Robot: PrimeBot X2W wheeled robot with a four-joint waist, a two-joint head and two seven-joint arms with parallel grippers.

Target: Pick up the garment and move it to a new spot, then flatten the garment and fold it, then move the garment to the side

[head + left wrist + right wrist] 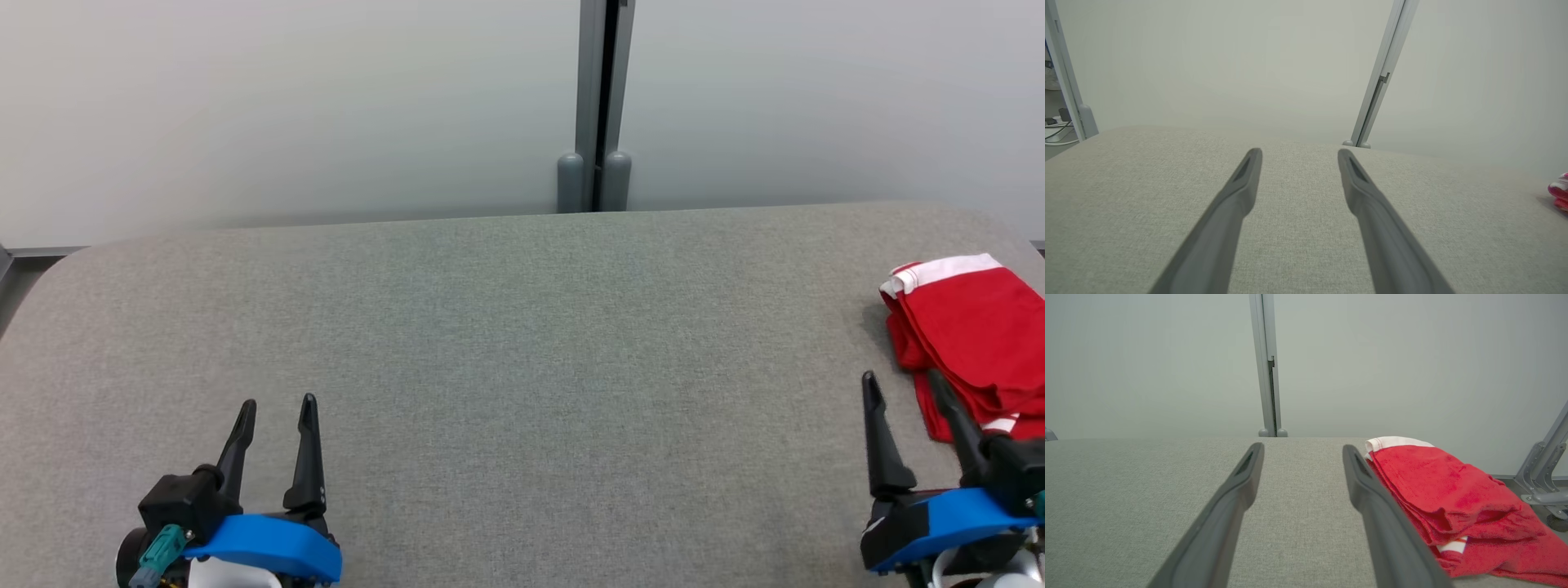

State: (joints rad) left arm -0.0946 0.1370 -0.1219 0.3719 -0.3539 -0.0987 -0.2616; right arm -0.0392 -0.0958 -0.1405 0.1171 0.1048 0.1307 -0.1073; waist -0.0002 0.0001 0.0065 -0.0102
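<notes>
Your right gripper hovers with its jaws spread wide and empty, just beside the red garment. The garment lies folded at the right edge of the table, its white band toward the far side. It sits just outboard of that gripper's right finger, long axis running near to far. Your left gripper, equally wide and empty, sits well apart near the front left corner.
</notes>
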